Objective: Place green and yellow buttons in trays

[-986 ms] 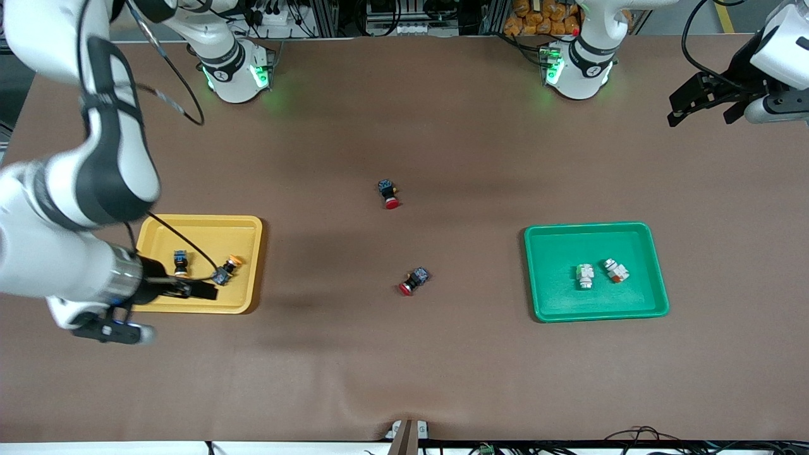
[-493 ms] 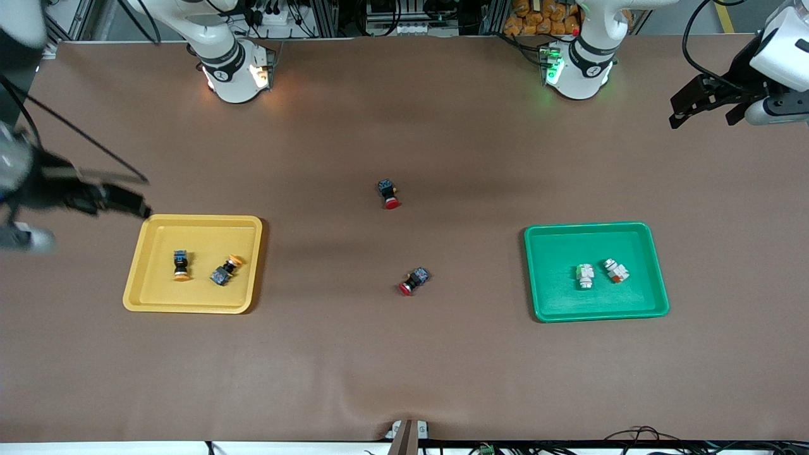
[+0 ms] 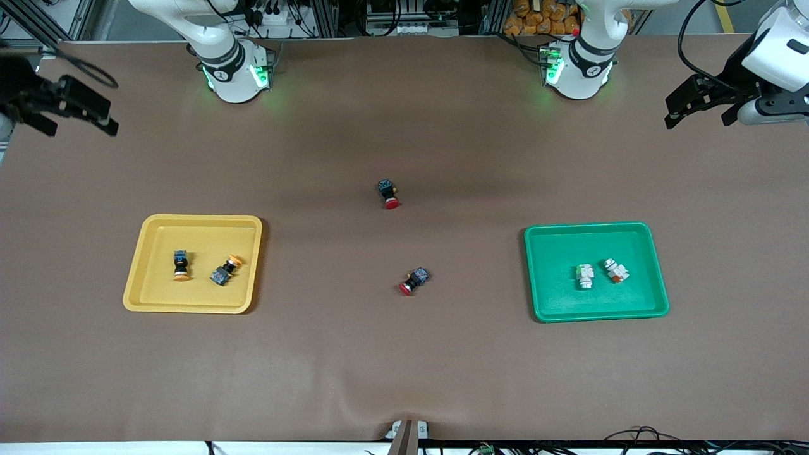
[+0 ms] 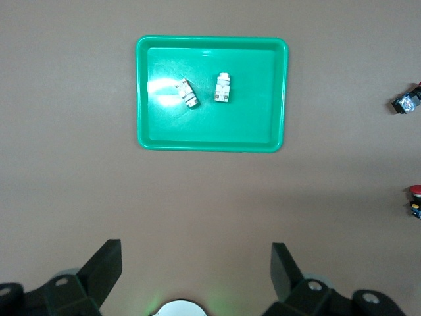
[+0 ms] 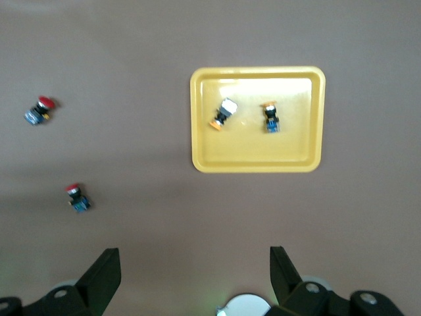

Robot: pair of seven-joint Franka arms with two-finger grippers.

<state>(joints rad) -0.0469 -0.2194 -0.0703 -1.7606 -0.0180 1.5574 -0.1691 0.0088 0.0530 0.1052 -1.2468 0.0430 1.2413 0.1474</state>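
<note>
My left arm hangs idle above the table (image 3: 404, 373), while my right arm is moving. My left jaws are over the table's edge at the left arm's end, spread wide and holding nothing. My right jaws are over the edge at the right arm's end, just as wide and just as empty.

On the front camera's clock, the yellow tray (image 3: 146, 296) lies at 8 o'clock from the table's middle. Two yellow-capped buttons (image 3: 181, 265) (image 3: 225, 270) lie inside it, on their sides. The green tray (image 3: 556, 300) lies at 4 o'clock with two white buttons (image 3: 585, 276) (image 3: 615, 270) in it, side by side but apart. Two red-capped switches (neither in any tray) lie on the bare table between the trays. One (image 3: 389, 193) is at about 11 o'clock from the other (image 3: 414, 281).
</note>
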